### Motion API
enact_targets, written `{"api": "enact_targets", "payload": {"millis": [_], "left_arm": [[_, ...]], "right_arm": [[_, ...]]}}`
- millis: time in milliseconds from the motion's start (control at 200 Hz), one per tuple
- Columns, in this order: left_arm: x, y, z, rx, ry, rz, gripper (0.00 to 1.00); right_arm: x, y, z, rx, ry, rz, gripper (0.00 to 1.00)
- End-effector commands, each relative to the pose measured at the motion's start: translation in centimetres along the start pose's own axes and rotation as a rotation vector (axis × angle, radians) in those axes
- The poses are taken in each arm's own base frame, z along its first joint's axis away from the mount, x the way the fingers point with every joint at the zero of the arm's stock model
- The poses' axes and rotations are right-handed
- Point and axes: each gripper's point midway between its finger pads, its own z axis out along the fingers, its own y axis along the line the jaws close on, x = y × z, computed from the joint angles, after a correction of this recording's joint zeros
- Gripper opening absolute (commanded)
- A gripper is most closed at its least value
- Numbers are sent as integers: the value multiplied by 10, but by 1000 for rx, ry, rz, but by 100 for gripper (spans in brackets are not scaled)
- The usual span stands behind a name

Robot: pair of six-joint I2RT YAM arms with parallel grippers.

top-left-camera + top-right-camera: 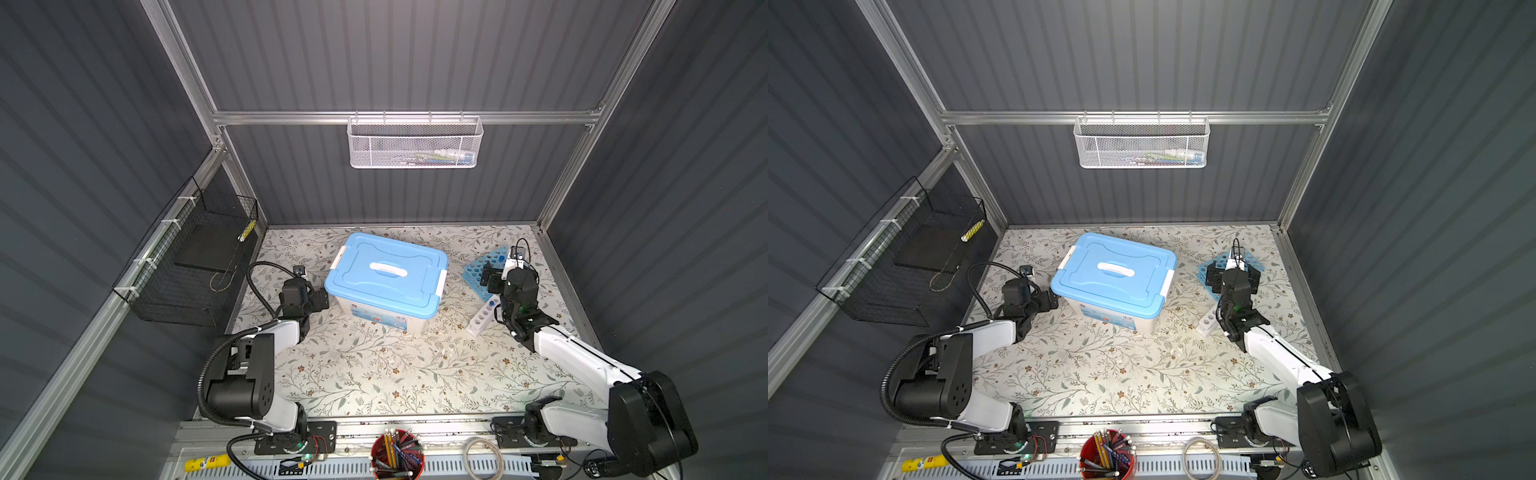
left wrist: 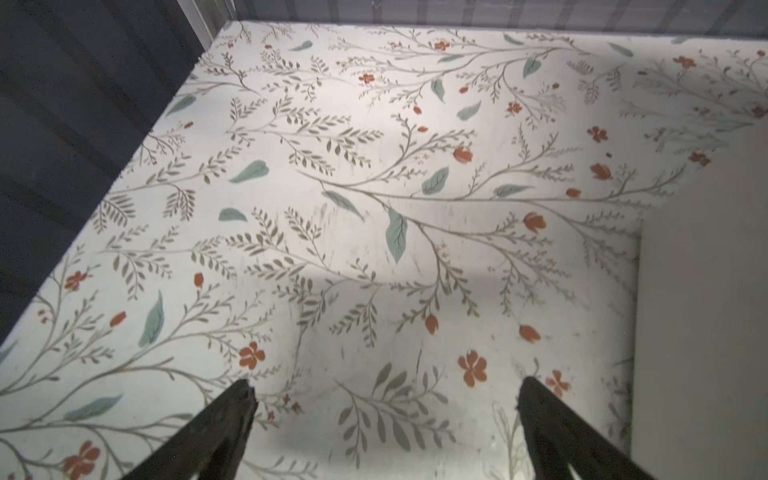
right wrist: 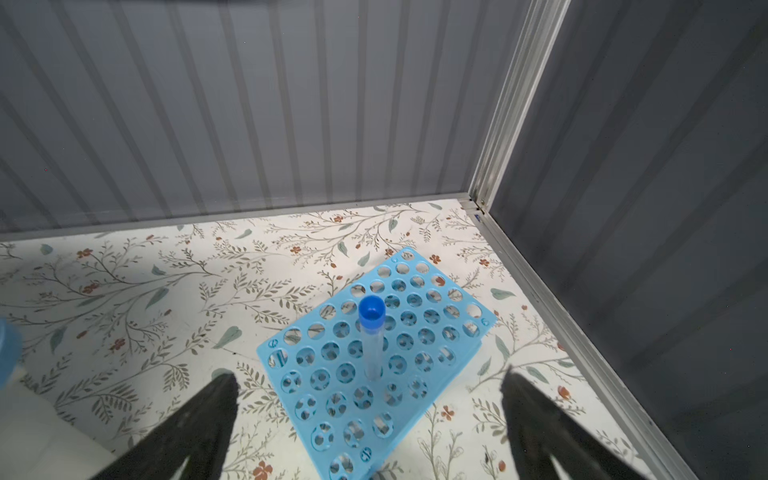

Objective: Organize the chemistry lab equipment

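Observation:
A light-blue test tube rack [image 3: 374, 353] stands near the back right corner of the floral mat, also seen in both top views [image 1: 478, 270] [image 1: 1250, 259]. One slim blue-capped test tube [image 3: 371, 332] stands upright in it. My right gripper [image 3: 370, 386] hovers over the rack's near side, open, with nothing between its fingers [image 1: 509, 270]. A small white rack [image 1: 482, 318] lies just in front of it, with a blue cap [image 1: 491, 303] showing at its far end. My left gripper [image 2: 384, 386] is open and empty over bare mat, close to the left side of the storage box [image 1: 320, 299].
A closed blue-lidded storage box [image 1: 386, 276] sits mid-table. A white mesh basket [image 1: 415, 143] hangs on the back wall and a black wire basket [image 1: 187, 266] on the left wall. A red cup of pencils [image 1: 397, 457] and a yellow tube [image 1: 208, 462] sit on the front ledge.

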Motion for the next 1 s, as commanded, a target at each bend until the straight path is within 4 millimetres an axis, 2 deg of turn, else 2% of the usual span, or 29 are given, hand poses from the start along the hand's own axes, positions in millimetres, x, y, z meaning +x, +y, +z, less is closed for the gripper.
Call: {"api": "enact_targets", "payload": {"millis": [0, 180, 270, 445, 490, 600, 715, 730, 760, 836, 906, 996], "left_arm": [[-33, -2, -7, 5, -151, 15, 100], [-17, 3, -12, -13, -160, 1, 100], [-11, 4, -14, -16, -172, -8, 100], [-15, 3, -14, -10, -201, -2, 100], [-16, 2, -15, -3, -212, -6, 100], [-16, 5, -18, -19, -228, -21, 100], [-17, 1, -17, -4, -227, 2, 100], [-17, -1, -17, 1, -225, 6, 100], [-15, -4, -18, 12, -213, 9, 100], [-13, -12, -20, 35, -211, 23, 100], [-14, -9, -20, 12, -223, 13, 100], [-19, -12, -13, 25, -230, 23, 100]], "right_arm": [[-19, 5, -3, -50, -83, 26, 99], [-14, 3, -10, -62, -82, 22, 99], [-1, 1, -12, -74, -83, 27, 99], [26, -4, -17, -84, -81, 8, 99], [25, -10, -18, -66, -109, 22, 99], [24, -8, -20, -95, -122, 1, 99], [34, -12, -22, -82, -84, -15, 99], [27, -15, -26, -74, -107, -5, 99], [26, -18, -29, -63, -113, -8, 99], [33, -23, -33, -51, -94, -27, 99], [43, -27, -35, -46, -79, -17, 99], [55, -30, -36, -38, -88, -18, 99]]}}
